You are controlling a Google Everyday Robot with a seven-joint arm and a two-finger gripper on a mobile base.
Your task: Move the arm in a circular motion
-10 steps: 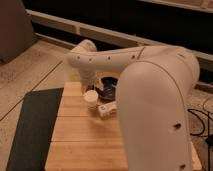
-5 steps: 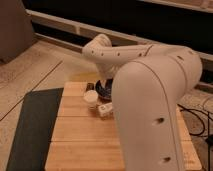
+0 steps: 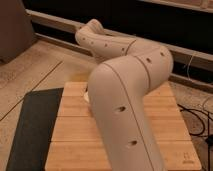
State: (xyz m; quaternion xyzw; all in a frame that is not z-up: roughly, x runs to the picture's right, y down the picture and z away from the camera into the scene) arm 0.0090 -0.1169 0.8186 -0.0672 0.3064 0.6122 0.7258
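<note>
End effector hidden behind arm [image 3: 127,95], state n/k, wood tabletop [image 3: 75,130], dark mat [image 3: 32,125].

Showing no legible text, labels or numbers anywhere; bearing only a small unreadable mark on the wooden tabletop [image 3: 165,127]; gripper hiding behind the arm [image 3: 125,100].

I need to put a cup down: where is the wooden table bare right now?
Bare wood lies along the wooden table's left side, between the dark mat and the arm, and at its right edge. The arm crowds the middle. The gripper is hidden behind it.
</note>
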